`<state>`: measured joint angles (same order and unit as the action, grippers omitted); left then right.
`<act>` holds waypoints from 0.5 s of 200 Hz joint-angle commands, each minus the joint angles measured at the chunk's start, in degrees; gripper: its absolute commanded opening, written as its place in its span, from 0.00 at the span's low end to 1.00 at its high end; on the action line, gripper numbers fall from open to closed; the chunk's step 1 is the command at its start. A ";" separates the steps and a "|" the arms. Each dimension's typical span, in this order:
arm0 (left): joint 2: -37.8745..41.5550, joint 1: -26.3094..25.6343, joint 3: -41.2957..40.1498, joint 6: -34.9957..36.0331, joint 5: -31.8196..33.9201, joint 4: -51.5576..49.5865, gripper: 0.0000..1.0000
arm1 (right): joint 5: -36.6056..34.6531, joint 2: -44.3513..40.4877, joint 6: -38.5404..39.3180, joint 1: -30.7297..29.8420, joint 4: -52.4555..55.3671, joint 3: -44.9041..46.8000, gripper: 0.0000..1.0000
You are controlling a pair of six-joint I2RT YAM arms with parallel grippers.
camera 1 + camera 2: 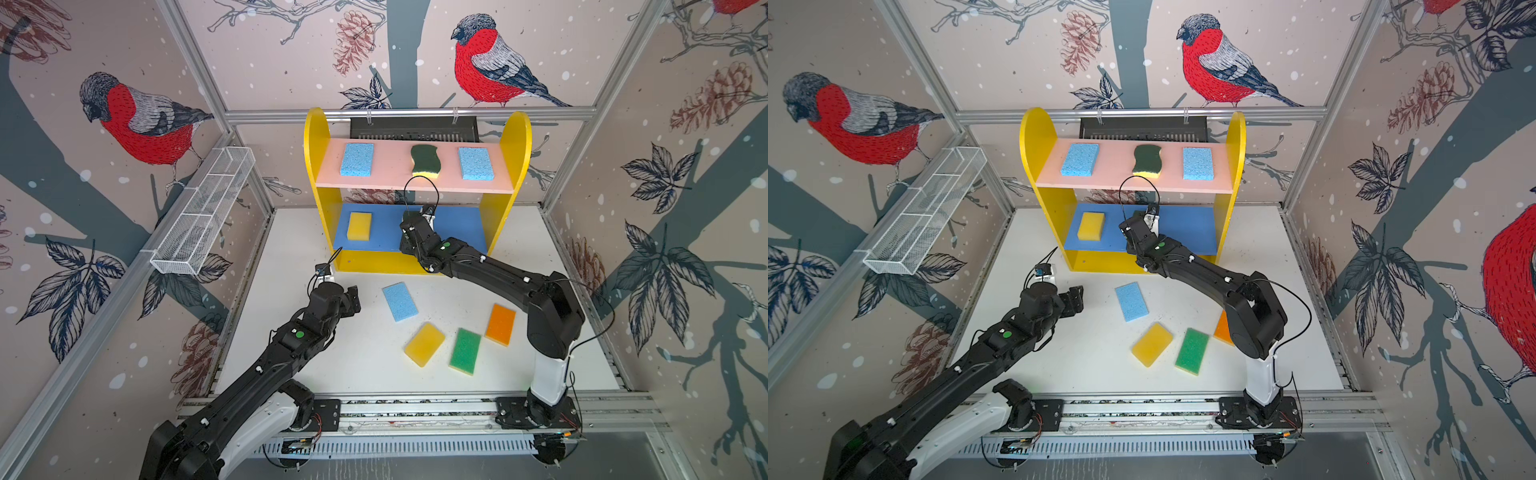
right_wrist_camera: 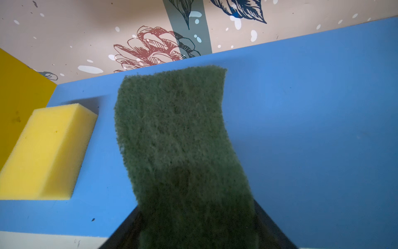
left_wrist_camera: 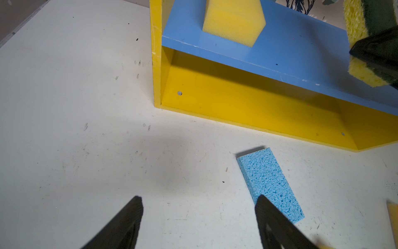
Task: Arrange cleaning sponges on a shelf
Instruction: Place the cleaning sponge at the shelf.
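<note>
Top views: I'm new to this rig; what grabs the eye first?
A yellow shelf stands at the back, two blue sponges and a wavy green one on its pink top board. The right gripper holds another green sponge over the blue board, beside a yellow sponge.

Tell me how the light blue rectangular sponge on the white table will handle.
The light blue rectangular sponge probably squashes when gripped: its surface is open-pored foam. Likely light, so a push should slide it across the white table. Lying flat, it should not roll or tip.
</note>
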<state>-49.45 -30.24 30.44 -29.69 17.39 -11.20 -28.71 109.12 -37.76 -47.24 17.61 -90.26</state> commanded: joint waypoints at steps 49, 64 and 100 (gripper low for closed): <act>-0.65 -0.03 -0.29 0.63 0.81 2.41 0.83 | -2.58 1.38 0.91 0.13 -1.58 -0.59 0.67; -0.89 -0.08 -0.22 0.64 0.88 2.41 0.82 | -2.77 1.49 1.57 0.07 -1.99 -0.61 0.67; -1.61 -0.03 -0.28 0.69 1.43 2.15 0.83 | -3.59 1.69 3.02 0.09 -3.47 -0.03 0.67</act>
<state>-50.78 -30.24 30.30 -29.58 18.04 -10.48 -30.39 110.56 -36.42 -47.22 16.49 -90.39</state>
